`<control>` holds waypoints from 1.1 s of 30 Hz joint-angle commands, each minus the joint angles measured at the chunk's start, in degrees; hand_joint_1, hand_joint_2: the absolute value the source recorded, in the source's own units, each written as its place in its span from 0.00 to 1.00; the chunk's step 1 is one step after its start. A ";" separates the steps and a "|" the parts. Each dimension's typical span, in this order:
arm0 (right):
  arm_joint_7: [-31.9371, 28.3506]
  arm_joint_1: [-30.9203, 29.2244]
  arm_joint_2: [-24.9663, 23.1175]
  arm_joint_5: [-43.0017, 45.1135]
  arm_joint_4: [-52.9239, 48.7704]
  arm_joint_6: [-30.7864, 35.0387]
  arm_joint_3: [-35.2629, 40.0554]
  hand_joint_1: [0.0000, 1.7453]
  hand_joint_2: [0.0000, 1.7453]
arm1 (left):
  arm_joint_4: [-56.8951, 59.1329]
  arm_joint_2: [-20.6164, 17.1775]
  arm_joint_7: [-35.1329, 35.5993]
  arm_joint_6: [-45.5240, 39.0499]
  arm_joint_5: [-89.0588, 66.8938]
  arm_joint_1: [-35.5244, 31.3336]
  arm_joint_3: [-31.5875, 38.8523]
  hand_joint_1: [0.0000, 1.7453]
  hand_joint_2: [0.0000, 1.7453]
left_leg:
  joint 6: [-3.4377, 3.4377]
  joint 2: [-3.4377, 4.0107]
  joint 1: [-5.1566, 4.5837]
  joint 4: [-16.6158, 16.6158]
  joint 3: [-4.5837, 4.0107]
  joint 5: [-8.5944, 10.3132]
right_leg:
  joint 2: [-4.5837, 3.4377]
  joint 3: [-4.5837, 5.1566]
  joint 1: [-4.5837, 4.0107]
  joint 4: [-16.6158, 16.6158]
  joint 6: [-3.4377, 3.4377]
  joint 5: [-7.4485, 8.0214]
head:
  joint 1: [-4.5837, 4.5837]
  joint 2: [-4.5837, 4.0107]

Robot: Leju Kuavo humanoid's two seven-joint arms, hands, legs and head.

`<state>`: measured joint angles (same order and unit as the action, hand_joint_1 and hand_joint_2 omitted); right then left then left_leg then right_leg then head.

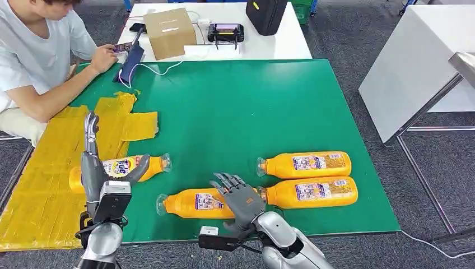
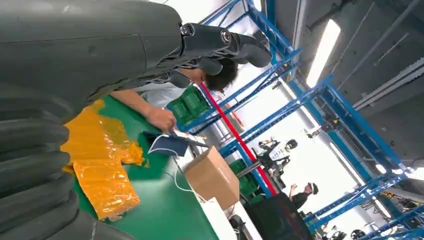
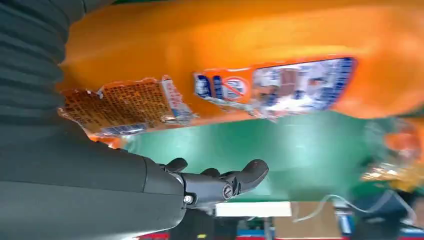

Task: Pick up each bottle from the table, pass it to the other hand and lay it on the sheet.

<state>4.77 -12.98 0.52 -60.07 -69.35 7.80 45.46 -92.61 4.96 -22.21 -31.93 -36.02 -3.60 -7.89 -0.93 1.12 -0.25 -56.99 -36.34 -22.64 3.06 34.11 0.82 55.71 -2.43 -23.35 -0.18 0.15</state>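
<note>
Green matting (image 1: 235, 112) covered the work table, with a crumpled yellow sheet (image 1: 45, 185) taped over its left part. Nearest the robot, the right hand (image 1: 242, 197) hovered over the bottom end of an orange bottle (image 1: 193, 203) lying on the mat, fingers spread and holding nothing; contact could not be confirmed. The left hand (image 1: 98, 168) stood upright, fingers extended and apart, in front of a second bottle (image 1: 147, 166) lying across the sheet's edge, neck on the green. Whether it touched that bottle could not be told. Two more bottles (image 1: 305, 164) (image 1: 310, 192) lay side by side to the right. Farther off, a seated person (image 1: 33, 61) held a phone (image 1: 122, 49) near a cardboard box (image 1: 168, 32) on a white table (image 1: 269, 45).
</note>
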 commanded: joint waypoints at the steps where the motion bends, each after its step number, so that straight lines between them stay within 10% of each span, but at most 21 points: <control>1: 2.89 -5.74 -2.62 -3.93 15.20 -1.11 -1.34 0.00 1.00 | 2.14 0.39 1.06 0.77 0.69 -1.90 -2.99 0.00 1.00 | 0.06 -0.05 0.05 0.04 0.20 -0.05 | -0.18 -0.22 -0.02 -0.06 0.07 -0.03 | 0.00 0.00; 3: 3.48 -6.30 -3.12 -4.89 17.09 -1.06 -1.55 0.08 1.00 | 2.70 0.46 1.12 0.94 1.02 -2.13 -3.23 0.00 1.00 | 0.05 -0.03 0.04 0.05 0.18 -0.03 | -0.16 -0.19 -0.01 -0.07 0.06 -0.01 | 0.02 0.00; 4: 3.58 -6.45 -3.21 -5.01 17.89 -1.31 -1.69 0.30 1.00 | 2.96 0.52 1.09 1.05 1.13 -2.28 -3.41 0.00 1.00 | 0.07 -0.07 0.05 0.03 0.27 -0.07 | -0.21 -0.28 -0.01 -0.06 0.08 -0.06 | 0.00 0.00; 5: 4.57 -7.00 -3.15 -5.45 19.68 -2.67 -1.56 0.94 1.00 | 3.94 0.85 1.21 1.87 1.81 -2.68 -3.72 0.00 1.00 | 0.07 -0.08 0.06 0.05 0.25 -0.05 | -0.17 -0.27 -0.03 -0.08 0.08 -0.04 | 0.00 0.00; 24: 4.09 -7.93 -4.14 -5.53 25.36 -1.36 -4.17 1.00 1.00 | 4.16 0.94 0.47 1.48 3.15 -3.50 -5.94 0.00 1.00 | 0.14 -0.11 0.06 0.08 0.81 -0.09 | -0.06 -0.15 -0.02 -0.14 0.26 -0.13 | 0.02 0.00; 33: 1.64 0.01 -4.61 -4.36 3.39 10.92 -13.03 1.00 1.00 | -0.63 1.28 1.04 3.14 3.01 -0.39 -5.48 0.00 1.00 | 0.10 -0.05 0.06 0.02 0.81 -0.11 | -0.09 -0.28 -0.01 -0.08 0.13 -0.10 | 0.00 0.00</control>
<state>8.15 -18.86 -4.74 -64.37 -53.34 13.86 40.06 -92.08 5.92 -21.79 -30.16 -32.94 -4.52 -12.39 -0.88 1.21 -0.24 -56.97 -35.59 -22.68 3.02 33.58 0.82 55.67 -2.36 -23.37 -0.18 0.15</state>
